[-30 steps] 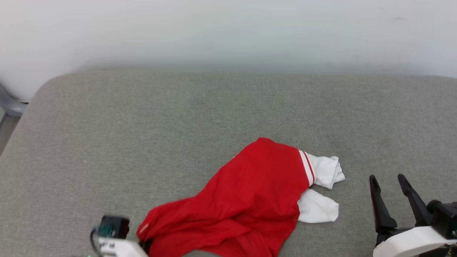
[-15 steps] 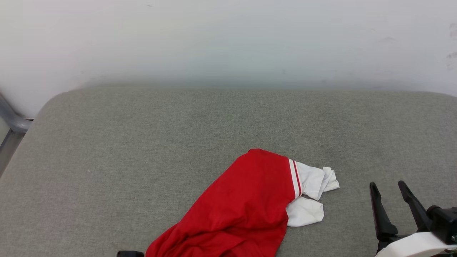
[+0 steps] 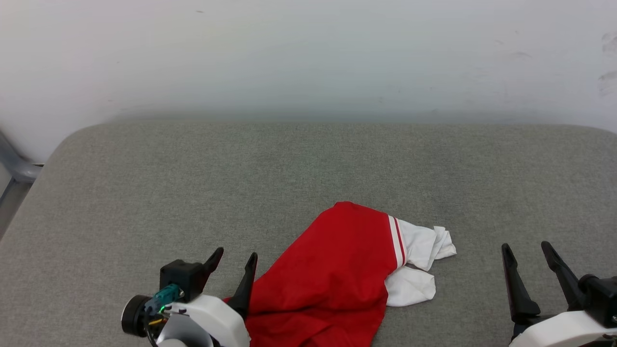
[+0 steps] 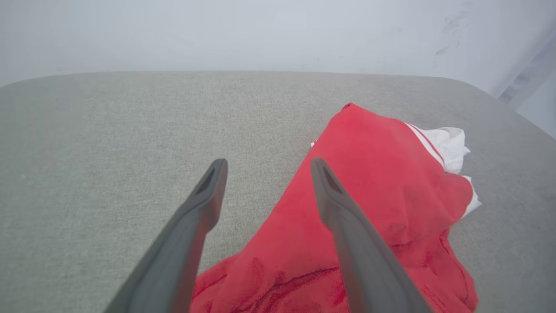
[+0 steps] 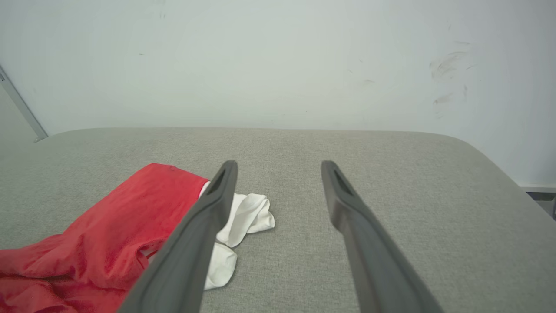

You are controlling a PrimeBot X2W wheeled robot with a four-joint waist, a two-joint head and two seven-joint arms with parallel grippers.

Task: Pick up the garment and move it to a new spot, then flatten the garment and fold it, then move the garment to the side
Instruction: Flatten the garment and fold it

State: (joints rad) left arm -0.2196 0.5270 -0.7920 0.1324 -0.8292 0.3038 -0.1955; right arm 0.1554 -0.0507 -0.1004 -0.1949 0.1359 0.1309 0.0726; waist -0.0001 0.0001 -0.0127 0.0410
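The garment [image 3: 332, 279] lies crumpled on the grey cushioned surface [image 3: 289, 164], red body toward me and white sleeves [image 3: 419, 250] bunched at its right end. My left gripper [image 3: 236, 258] stands open at the garment's near-left edge, holding nothing. In the left wrist view the garment [image 4: 373, 191] spreads under and right of the left gripper [image 4: 267, 165], whose right finger [image 4: 347, 226] hangs over the red cloth. My right gripper [image 3: 528, 248] is open, well right of the sleeves. In the right wrist view the garment [image 5: 108, 230] lies left of the right gripper [image 5: 278, 167].
A pale wall [image 3: 308, 58] rises behind the cushion's far edge. The cushion's rounded left corner [image 3: 62, 144] borders a grey metal bar [image 3: 14, 166]. Bare grey cushion stretches left of and beyond the garment.
My left gripper was low at the garment's left end; it has since opened and risen into view with nothing in it. The garment settled slightly. The camera tilted a little. The right gripper stayed open.
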